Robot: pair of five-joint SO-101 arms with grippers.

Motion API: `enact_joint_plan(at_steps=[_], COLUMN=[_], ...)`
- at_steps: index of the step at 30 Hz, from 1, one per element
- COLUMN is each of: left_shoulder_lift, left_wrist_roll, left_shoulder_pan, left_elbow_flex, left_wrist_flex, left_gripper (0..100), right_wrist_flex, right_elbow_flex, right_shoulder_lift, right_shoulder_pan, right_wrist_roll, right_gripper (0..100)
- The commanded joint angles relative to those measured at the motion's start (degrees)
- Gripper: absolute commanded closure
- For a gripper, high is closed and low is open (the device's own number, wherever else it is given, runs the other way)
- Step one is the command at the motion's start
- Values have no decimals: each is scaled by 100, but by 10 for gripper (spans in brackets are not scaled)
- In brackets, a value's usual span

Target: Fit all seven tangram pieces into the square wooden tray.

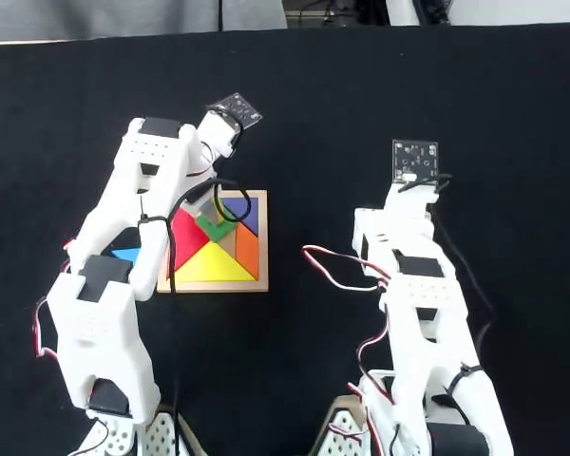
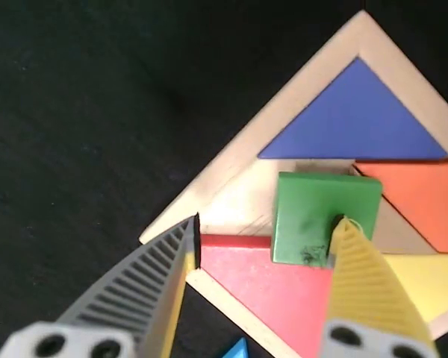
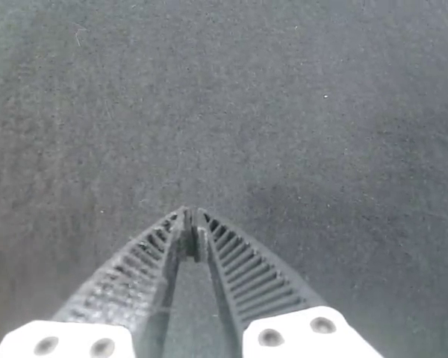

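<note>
The square wooden tray (image 1: 214, 286) lies left of the table's middle, under my left arm. Inside it sit a blue triangle (image 2: 355, 119), an orange parallelogram (image 2: 418, 198), a red triangle (image 2: 269, 294) and a yellow triangle (image 1: 214, 266). A green square (image 2: 321, 216) rests near the tray's centre, its edge overlapping the red triangle, with bare wood beside it. My left gripper (image 2: 267, 227) hangs open over that spot, one fingertip (image 2: 345, 227) on the green square. A light blue piece (image 1: 125, 255) lies outside the tray, partly hidden by the arm. My right gripper (image 3: 192, 242) is shut over bare cloth.
A black cloth (image 1: 361, 95) covers the table. The right arm (image 1: 408, 247) stands to the right of the tray, apart from it. Red and white cables (image 1: 332, 271) loop between the right arm and the tray.
</note>
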Motion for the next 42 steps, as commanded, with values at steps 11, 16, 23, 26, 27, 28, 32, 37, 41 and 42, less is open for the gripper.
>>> enact_joint_plan(at_steps=[11,16,23,26,27,28,32,37,41,42], left_shoulder_lift=[-97,-123,-536,-563,-475,-378,-62,26,18,9], left_wrist_roll=[-70,-70,360,360,325,299,299,290,290,290], left_shoulder_pan=[-242,-330,453,523,470,409,145,40,57,75], left_elbow_flex=[-110,-119,-277,-215,-136,-84,-119,-145,-145,-154], left_wrist_flex=[-387,-334,686,448,281,141,0,-18,-35,-18], left_gripper=[719,719,719,719,719,719,719,719,719,719], right_wrist_flex=[-132,-132,-132,-132,-132,-132,-132,-132,-132,-132], right_elbow_flex=[-277,-277,-286,-277,-277,-277,-277,-277,-277,-277], right_shoulder_lift=[-251,-251,-251,-251,-251,-251,-251,-251,-251,-251], right_shoulder_pan=[-97,-97,-97,-97,-97,-97,-97,-97,-97,-97], right_wrist_roll=[62,62,62,62,62,62,62,62,62,62], right_gripper=[987,987,987,987,987,987,987,987,987,987])
